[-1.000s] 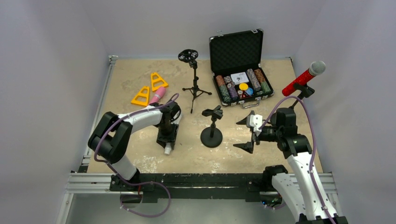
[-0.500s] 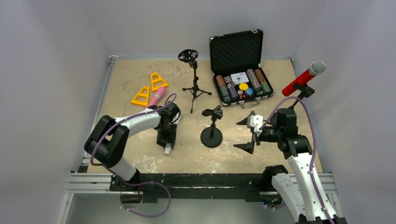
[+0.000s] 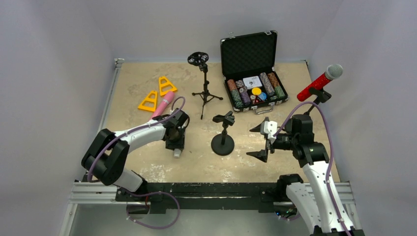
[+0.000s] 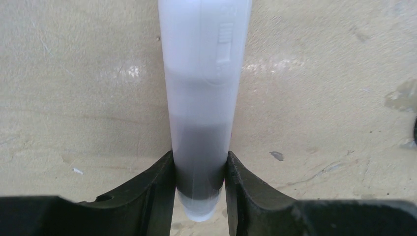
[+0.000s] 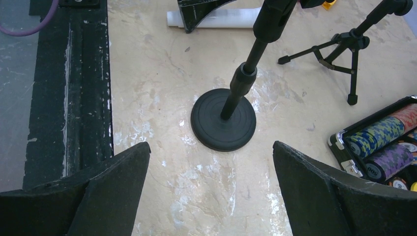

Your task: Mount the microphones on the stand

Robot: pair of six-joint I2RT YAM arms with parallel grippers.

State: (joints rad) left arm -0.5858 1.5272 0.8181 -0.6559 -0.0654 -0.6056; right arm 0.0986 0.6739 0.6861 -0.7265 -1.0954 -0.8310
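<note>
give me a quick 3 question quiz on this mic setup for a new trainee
1. True or false: the red microphone sits in a stand clip.
2. What is the left gripper clamping? A) the white microphone B) a pink microphone C) a yellow triangle
3. Fill in: the right gripper hangs over the table with its jaws ____.

Key: 1 true; 2 A; 3 open
</note>
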